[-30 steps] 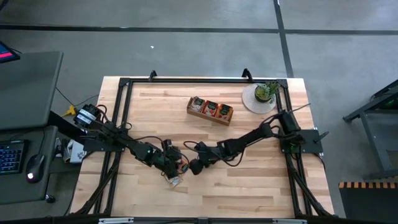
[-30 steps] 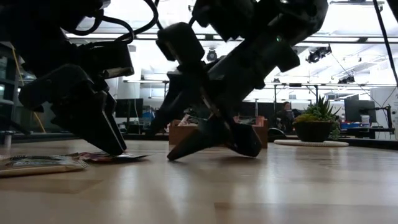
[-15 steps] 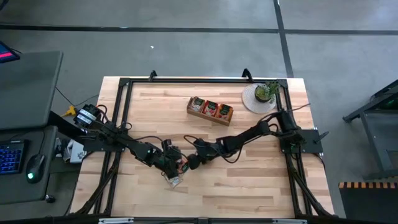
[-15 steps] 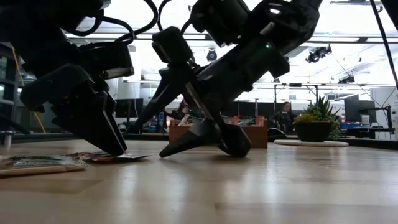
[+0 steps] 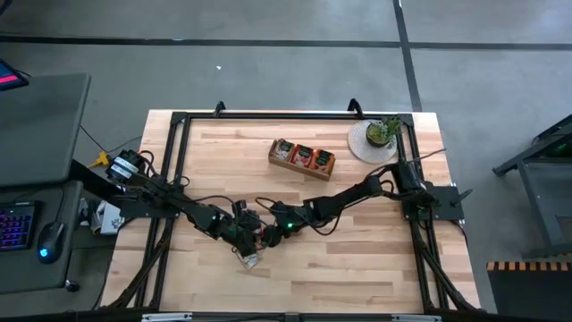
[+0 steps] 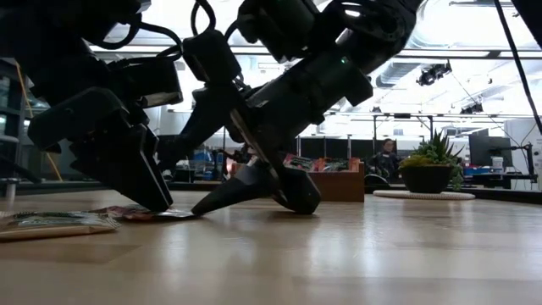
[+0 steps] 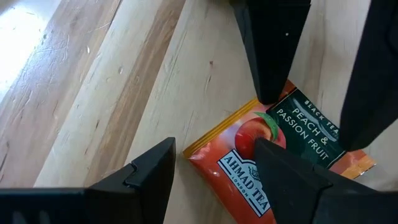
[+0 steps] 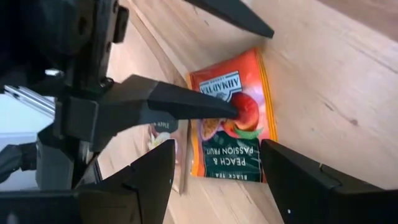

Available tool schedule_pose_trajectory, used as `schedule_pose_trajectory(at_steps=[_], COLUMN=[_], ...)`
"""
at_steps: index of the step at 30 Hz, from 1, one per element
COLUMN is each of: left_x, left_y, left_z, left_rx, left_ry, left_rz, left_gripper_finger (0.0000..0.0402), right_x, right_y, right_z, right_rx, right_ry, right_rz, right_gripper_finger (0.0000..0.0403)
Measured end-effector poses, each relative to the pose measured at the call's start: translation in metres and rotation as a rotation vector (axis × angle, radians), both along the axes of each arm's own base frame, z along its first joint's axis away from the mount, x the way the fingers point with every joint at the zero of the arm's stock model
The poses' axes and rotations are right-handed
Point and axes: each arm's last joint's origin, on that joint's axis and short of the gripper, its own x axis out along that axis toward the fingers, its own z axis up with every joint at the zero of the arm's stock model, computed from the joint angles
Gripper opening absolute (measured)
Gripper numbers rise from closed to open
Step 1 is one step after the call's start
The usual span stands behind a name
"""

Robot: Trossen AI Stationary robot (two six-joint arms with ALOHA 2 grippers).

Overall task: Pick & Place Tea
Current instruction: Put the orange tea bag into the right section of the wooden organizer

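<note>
- The left hand [image 5: 253, 238] is low on the front part of the tabletop [image 5: 357, 259]. Its two fingers are apart.
- One finger [image 8: 186, 102] of the left hand presses its tip on an orange tea bag [image 7: 273, 158]. The other finger stands off to the side of the bag, over bare wood.
- The orange tea bag lies flat on the tabletop. It has a peach picture and a dark green patch with white words on it.
- The right hand [image 5: 268, 234] is just beside the left hand, coming from the other side. Its fingers are apart too.
- One right finger [image 7: 270, 50] points its tip down at the edge of the orange tea bag. The other right finger stands past the far side of the bag. The bag lies between the two.
- No hand has lifted the bag.
- A second tea bag [image 8: 166, 152], pale with dark print, lies just beside the orange one on the wood.
- In the low view a pale tea bag [image 6: 55, 224] lies flat near the front edge.
- A long wooden tray [image 5: 302, 158] sits farther back, in the middle of the tabletop. It has tea bags in it.
- A small green plant [image 5: 381, 132] stands on a round mat near the back right corner.
</note>
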Motion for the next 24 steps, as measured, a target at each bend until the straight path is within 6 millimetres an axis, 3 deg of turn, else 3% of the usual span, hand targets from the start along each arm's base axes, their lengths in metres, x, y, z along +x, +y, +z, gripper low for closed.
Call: schedule_pose_trajectory(at_steps=[24], left_x=[-0.001], left_y=[0.000], left_z=[0.000], left_rx=[-0.003], left_ry=[0.010], left_rz=[0.000], left_gripper_finger=[0.0216], right_x=[-0.005], right_y=[-0.023], right_z=[0.007], right_rx=[0.037], right_ry=[0.095], right_rz=[0.117], right_gripper_finger=[0.0232])
